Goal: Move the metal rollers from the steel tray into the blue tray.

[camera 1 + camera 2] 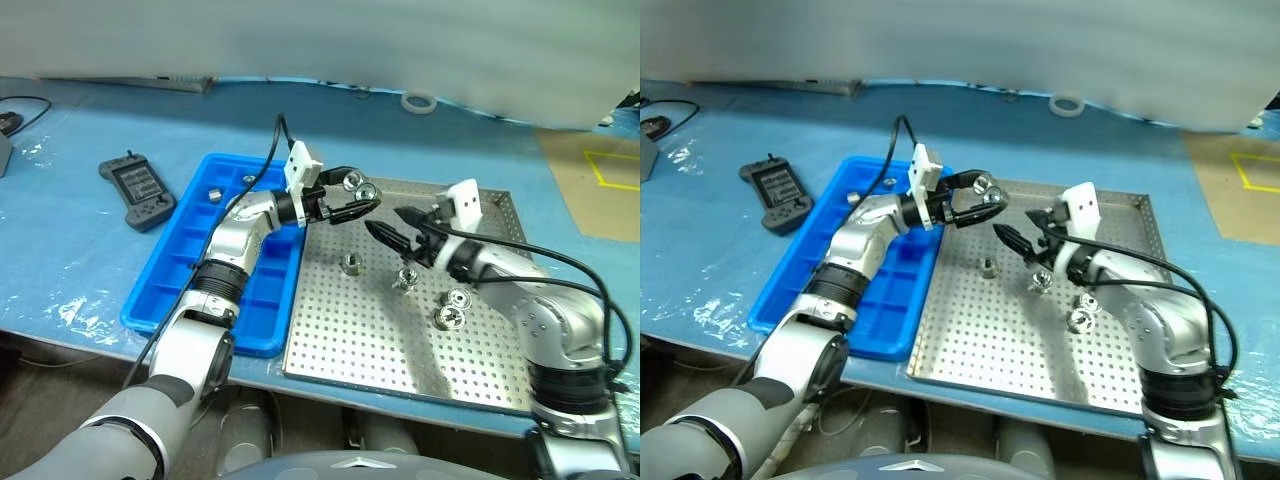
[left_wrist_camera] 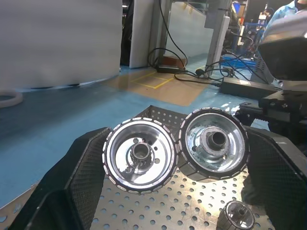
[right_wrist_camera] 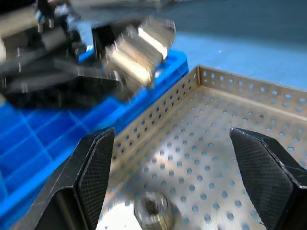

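Left-wrist view: my left pincer (image 2: 175, 153) grasps two metal rollers (image 2: 139, 155) side by side; blue tabletop (image 1: 160, 290) lies leftward; right pincer (image 3: 187, 177) released.

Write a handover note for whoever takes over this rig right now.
Left pincer: clamped on two metal rollers side by side, above the steel tray near its edge by the blue tray.
Right pincer: open, empty, over the steel tray.
Done: two rollers in the blue tray.
Left: drop the held pair, then four rollers on the steel tray.
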